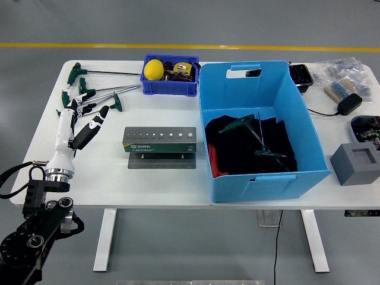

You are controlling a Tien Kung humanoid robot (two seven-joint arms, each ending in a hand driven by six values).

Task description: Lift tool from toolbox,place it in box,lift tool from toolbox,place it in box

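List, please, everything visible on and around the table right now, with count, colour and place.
T-handle wrenches: several, green handles, table's far left
T-handle wrenches in bin: two, green, on black cloth
Large bin: one, light blue, centre right
Small tray: one, dark blue, far centre, holding a yellow ball
Tool holder: one, grey and green, centre
Foam block: one, grey, right edge
Black charger and bags: far right corner
Table: one, white
Left hand: white and black, fingers open, beside the loose wrenches
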